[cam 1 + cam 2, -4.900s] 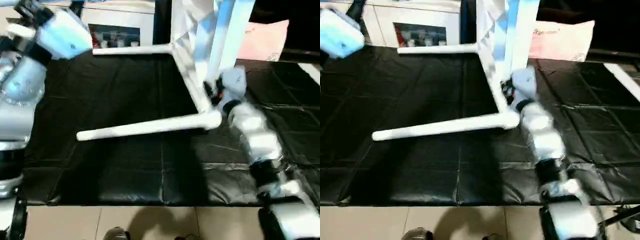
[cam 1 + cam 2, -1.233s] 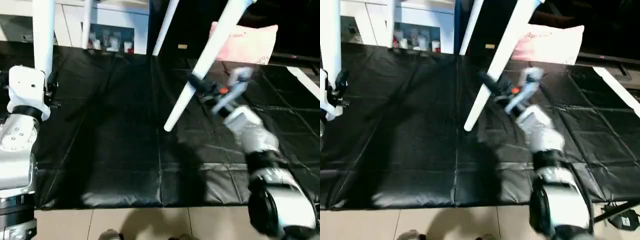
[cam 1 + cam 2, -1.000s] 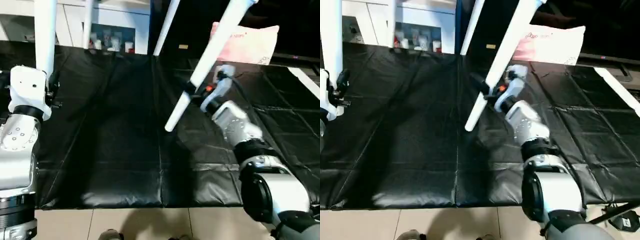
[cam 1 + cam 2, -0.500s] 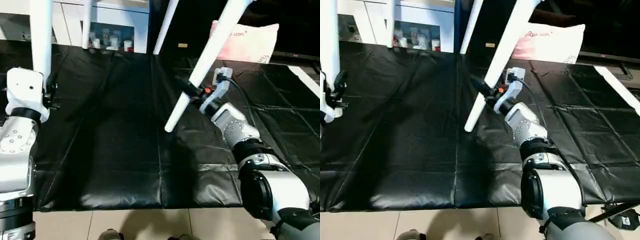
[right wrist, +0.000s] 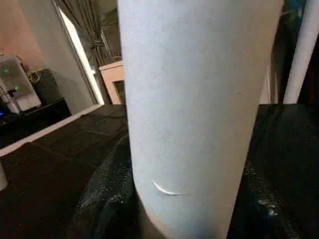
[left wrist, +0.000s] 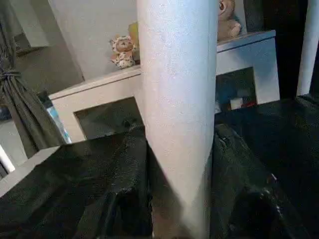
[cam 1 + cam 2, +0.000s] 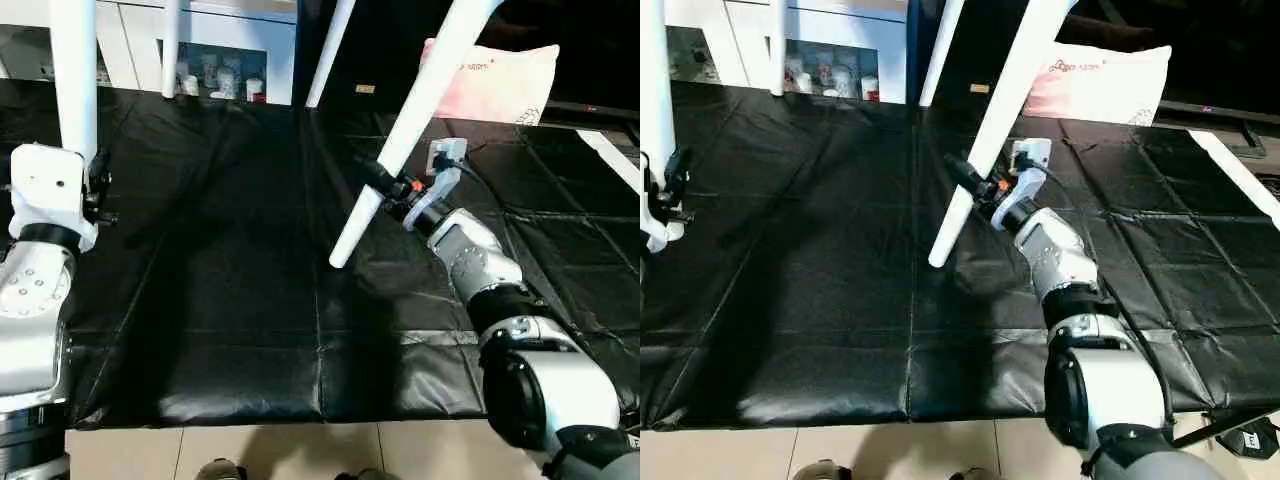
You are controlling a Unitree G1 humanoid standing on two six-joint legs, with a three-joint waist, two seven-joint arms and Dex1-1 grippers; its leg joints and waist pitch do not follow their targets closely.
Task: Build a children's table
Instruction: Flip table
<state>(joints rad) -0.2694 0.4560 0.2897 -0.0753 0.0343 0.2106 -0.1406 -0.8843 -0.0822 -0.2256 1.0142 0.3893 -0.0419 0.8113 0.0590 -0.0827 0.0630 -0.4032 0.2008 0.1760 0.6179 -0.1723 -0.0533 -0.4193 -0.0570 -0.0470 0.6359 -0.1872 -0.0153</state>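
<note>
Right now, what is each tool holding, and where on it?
Left tool: one table leg, near its lower end. Right tool: another leg, near its free end.

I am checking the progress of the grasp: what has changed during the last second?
The right gripper moved in beside the slanted leg and closed around it near its lower end. The left gripper kept its hold on the upright leg; the black mat is unchanged.

legs [image 7: 420, 95]: white plastic tubes, smooth, faintly grainy up close
mat [image 7: 240, 280]: black sheet, glossy, leather-like, creased in squares
forearms [image 7: 30, 310]: silver metal, satin sheen
pillow [image 7: 505, 80], upper right: pink cloth, matt
cabinet [image 7: 130, 40], upper left: white, smooth
floor [image 7: 280, 450]: beige tiles, slight shine
</note>
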